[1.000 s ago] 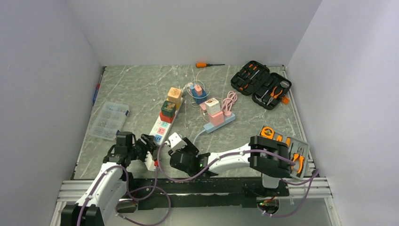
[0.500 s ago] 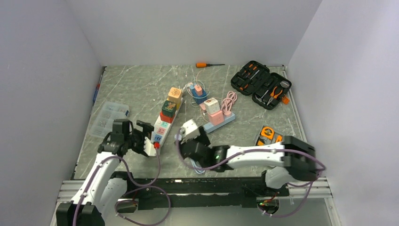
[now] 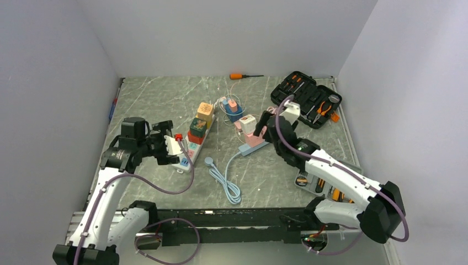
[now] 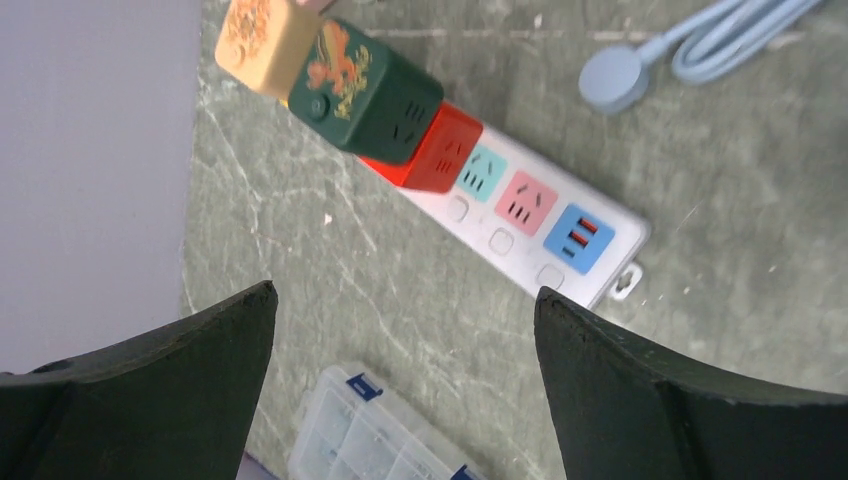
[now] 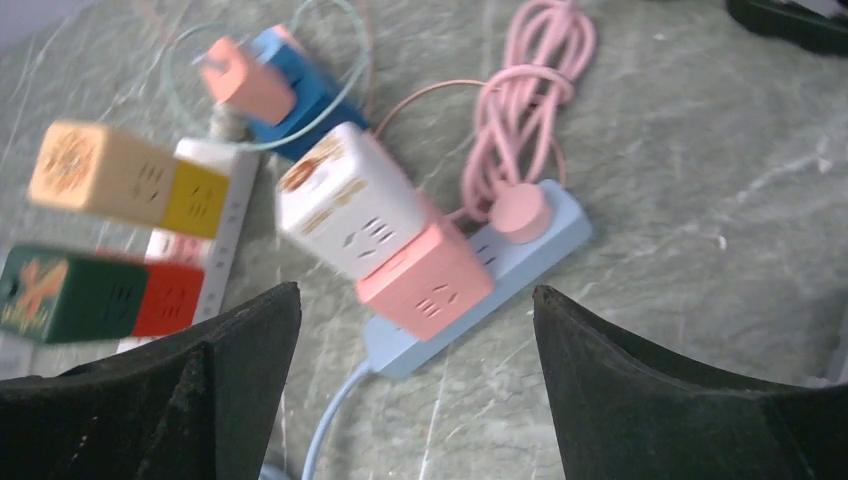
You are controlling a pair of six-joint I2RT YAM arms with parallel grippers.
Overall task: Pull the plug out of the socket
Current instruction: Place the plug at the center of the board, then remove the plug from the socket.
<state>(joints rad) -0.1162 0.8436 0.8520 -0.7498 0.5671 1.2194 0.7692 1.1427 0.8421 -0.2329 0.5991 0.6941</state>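
A blue power strip (image 3: 259, 144) lies mid-table with a pink cube plug (image 3: 253, 138) and a white cube plug (image 3: 248, 123) stacked on it, plus a round pink plug (image 5: 520, 212) with a coiled pink cable. My right gripper (image 3: 264, 126) is open above it. In the right wrist view (image 5: 415, 292) the pink cube (image 5: 425, 280) sits between the spread fingers, untouched. A white power strip (image 3: 190, 149) carries red (image 4: 435, 148), green (image 4: 365, 90) and cream (image 4: 262, 35) cubes. My left gripper (image 3: 168, 146) is open and empty beside its near end, also shown in the left wrist view (image 4: 405, 290).
A blue cable with a round plug (image 3: 210, 162) lies coiled near the front. A clear organiser box (image 4: 370, 430) is at the left. A black tool case (image 3: 306, 98) and an orange screwdriver (image 3: 243, 75) are at the back, a tool tray (image 3: 323, 185) at the right.
Both arms moved away from the near edge. The left rose toward the white strip. The right swung right and far to the blue strip, uncovering the blue cable.
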